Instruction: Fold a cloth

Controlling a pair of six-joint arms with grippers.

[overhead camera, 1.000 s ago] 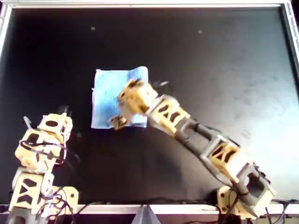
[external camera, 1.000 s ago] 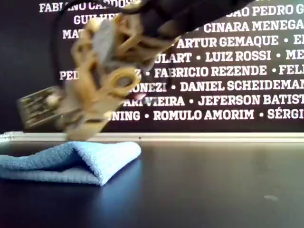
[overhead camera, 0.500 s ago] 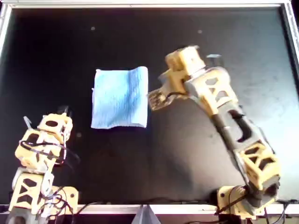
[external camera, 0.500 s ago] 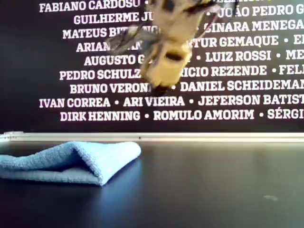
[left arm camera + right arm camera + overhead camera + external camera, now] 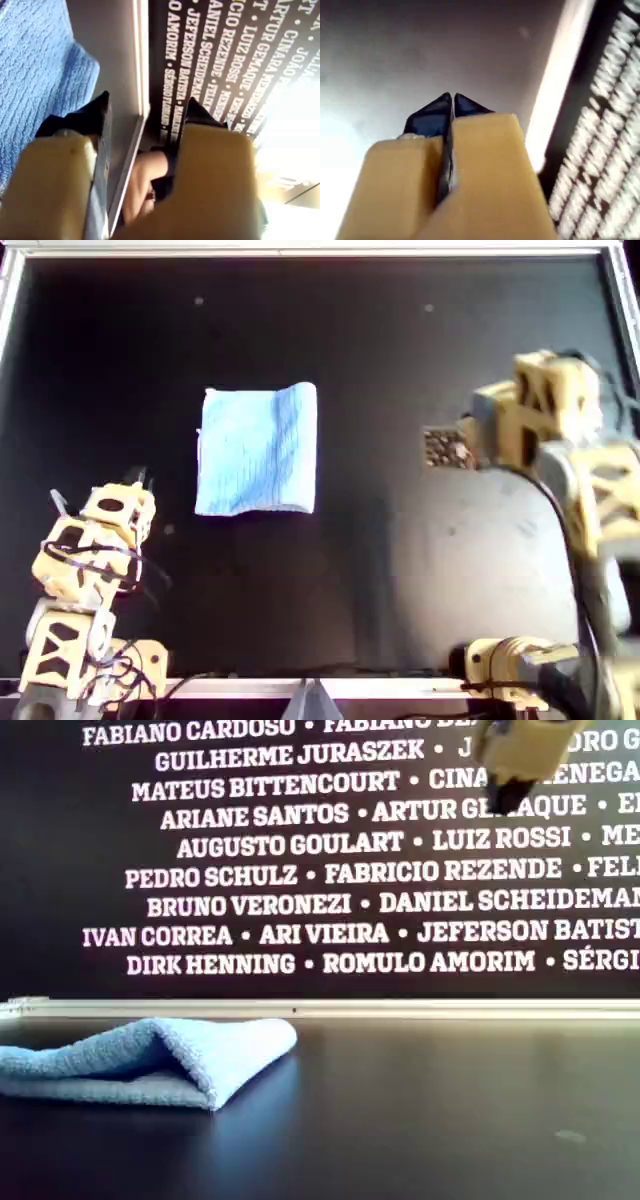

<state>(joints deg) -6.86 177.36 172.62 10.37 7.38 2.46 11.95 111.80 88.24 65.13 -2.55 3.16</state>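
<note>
The right gripper [image 5: 451, 107] is pinched closed and empty, well apart from the soft, light cloth [image 5: 258, 448], best gripped at a corner.

Black table [image 5: 420, 570] with pale rim, folded sky-blue cloth [image 5: 258, 448] flat on it

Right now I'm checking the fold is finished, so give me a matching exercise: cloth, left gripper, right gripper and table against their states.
Things:
1. cloth
2. left gripper
3. right gripper
4. table

States:
A. jaws closed, nothing between them
B. black, with a pale rim
C. folded over, lying flat, untouched
D. jaws apart, empty

Pairs: 1-C, 2-D, 3-A, 4-B
</note>
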